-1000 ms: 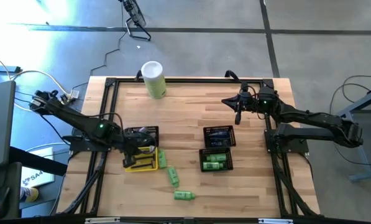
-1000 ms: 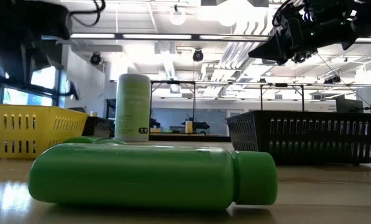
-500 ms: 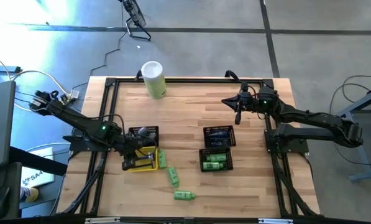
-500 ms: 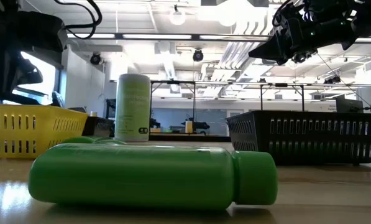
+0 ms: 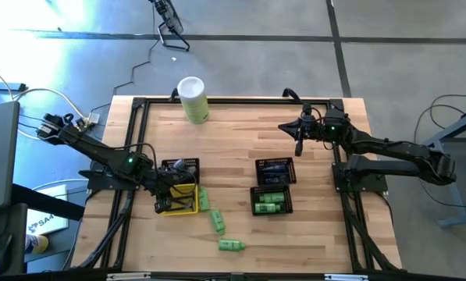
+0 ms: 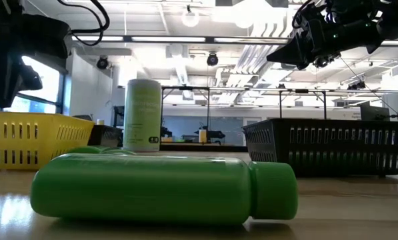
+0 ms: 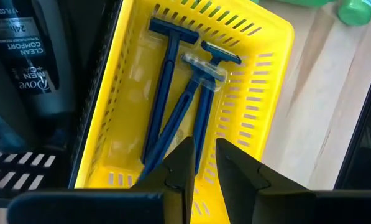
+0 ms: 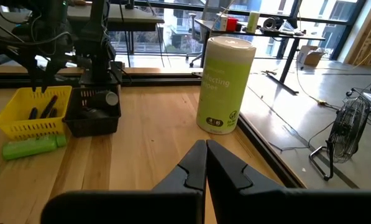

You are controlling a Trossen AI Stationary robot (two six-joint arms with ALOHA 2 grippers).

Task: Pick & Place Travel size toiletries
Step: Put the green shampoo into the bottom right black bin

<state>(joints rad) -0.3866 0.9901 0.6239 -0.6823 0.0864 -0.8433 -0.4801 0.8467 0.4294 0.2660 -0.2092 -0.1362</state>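
The left gripper (image 7: 202, 163) hangs just over the yellow tray (image 5: 187, 208) at the desk's (image 5: 240, 148) left side, its fingers (image 7: 182, 165) nearly closed and empty, a narrow gap between the tips. In the tray lie blue razors (image 7: 179, 106), their long axes along the tray's length, heads toward the far end wall, handles crossing toward the near end. Beside the tray, a black basket (image 5: 179, 168) holds dark tubes (image 7: 23, 56). Three green bottles lie loose on the desk: the first bottle (image 5: 204, 198) touching or just beside the tray, the second bottle (image 5: 218, 221) near it, and the third bottle (image 5: 231, 245) toward the front edge, lying roughly crosswise with its cap to the right. The likely step is to stay at the tray, open the fingers and reach in for a razor. To do it well, keep clear of the tray wall, turn the wrist so the fingers span the razor's handle across its long axis, and grip at mid-handle, not at the head. The right gripper (image 5: 297, 137) waits above the desk's far right, fingers closed and empty. Two more baskets (image 5: 273, 187) on the right hold sorted items.
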